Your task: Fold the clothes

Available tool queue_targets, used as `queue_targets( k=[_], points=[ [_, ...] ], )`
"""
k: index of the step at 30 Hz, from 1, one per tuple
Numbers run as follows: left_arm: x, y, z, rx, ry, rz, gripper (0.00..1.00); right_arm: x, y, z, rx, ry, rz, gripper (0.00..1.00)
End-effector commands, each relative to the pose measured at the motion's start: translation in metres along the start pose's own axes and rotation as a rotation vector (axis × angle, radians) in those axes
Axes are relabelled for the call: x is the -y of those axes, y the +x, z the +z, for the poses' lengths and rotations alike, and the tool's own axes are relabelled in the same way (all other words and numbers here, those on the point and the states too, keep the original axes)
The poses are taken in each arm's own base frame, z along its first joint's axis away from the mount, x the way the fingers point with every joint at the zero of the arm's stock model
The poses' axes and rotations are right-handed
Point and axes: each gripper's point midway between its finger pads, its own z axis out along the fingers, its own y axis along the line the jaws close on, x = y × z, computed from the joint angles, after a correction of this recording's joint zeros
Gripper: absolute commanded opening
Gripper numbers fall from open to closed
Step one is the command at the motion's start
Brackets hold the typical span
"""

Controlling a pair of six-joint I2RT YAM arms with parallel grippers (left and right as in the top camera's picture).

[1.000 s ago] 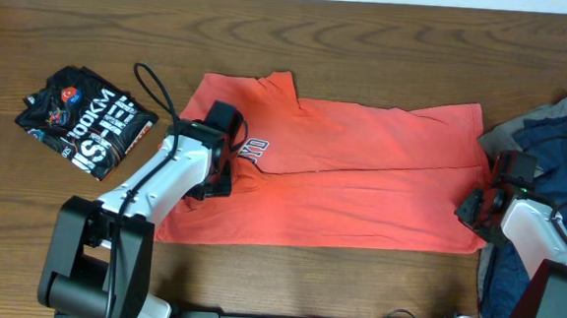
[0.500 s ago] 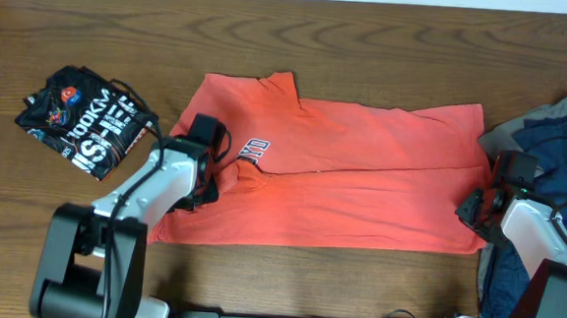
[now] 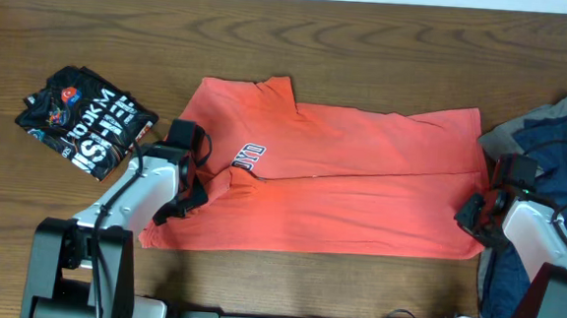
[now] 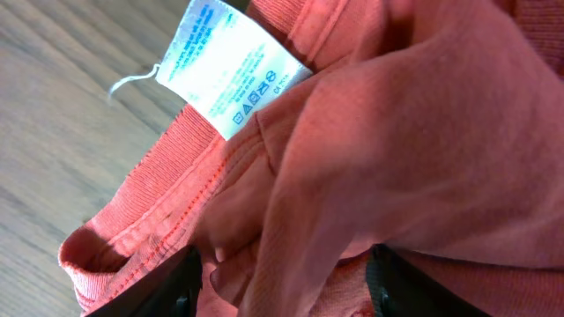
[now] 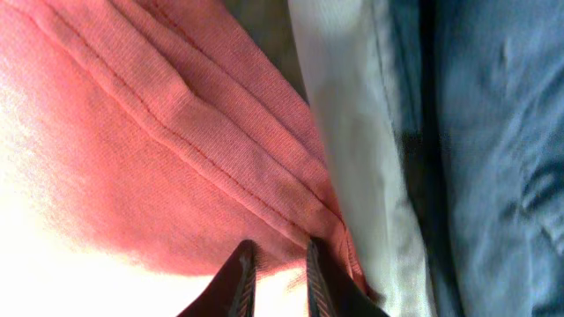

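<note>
As two pincers point(image 4: 282, 286) point(image 5: 275, 277) work, one coral shirt point(image 3: 360, 193)

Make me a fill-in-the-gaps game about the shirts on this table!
1. The big spread-out shirt is ___.
2. Its sewn-in tag is ___.
3. The folded shirt nearest the left gripper is ___.
4. The pile beside the right gripper is grey and ___.
Missing words: red, white, black, blue.
</note>
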Motion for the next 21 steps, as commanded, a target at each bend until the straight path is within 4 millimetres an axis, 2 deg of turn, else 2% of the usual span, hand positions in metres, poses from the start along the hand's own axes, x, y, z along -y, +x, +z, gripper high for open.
queue_targets(
  k=[1,3,4,5,6,9,12,16,18,21],
  points=[
    [-0.03,0.02,0.015,-0.06,-0.112,0.061,0.64,0.003,-0.002,-0.01,0.032,-0.019,-0.004,0.23],
    [-0.022,0.004,0.0,-0.003,-0.067,0.083,0.67,-0.012,-0.016,-0.029,0.09,-0.106,-0.036,0.27],
    [-0.016,-0.007,-0.012,0.041,-0.035,0.092,0.72,-0.021,-0.022,-0.041,0.118,-0.159,-0.059,0.3],
    [-0.01,-0.018,-0.024,0.08,-0.004,0.099,0.84,-0.027,-0.027,-0.051,0.139,-0.198,-0.076,0.34],
    [-0.003,-0.028,-0.036,0.119,0.028,0.112,0.88,-0.032,-0.032,-0.061,0.16,-0.23,-0.091,0.38],
    [0.032,-0.06,-0.079,0.215,0.187,0.236,0.94,-0.044,-0.04,-0.089,0.2,-0.308,-0.143,0.44],
    [0.06,-0.094,-0.113,0.317,0.272,0.324,0.96,-0.056,-0.041,-0.103,0.214,-0.364,-0.187,0.48],
    [0.085,-0.145,-0.133,0.419,0.314,0.342,1.0,-0.062,-0.034,-0.104,0.194,-0.381,-0.207,0.49],
    [0.097,-0.164,-0.134,0.445,0.347,0.354,1.0,-0.062,-0.031,-0.103,0.185,-0.378,-0.21,0.5],
    [0.127,-0.189,-0.129,0.475,0.445,0.417,0.99,-0.061,-0.029,-0.103,0.177,-0.376,-0.21,0.5]
  ],
)
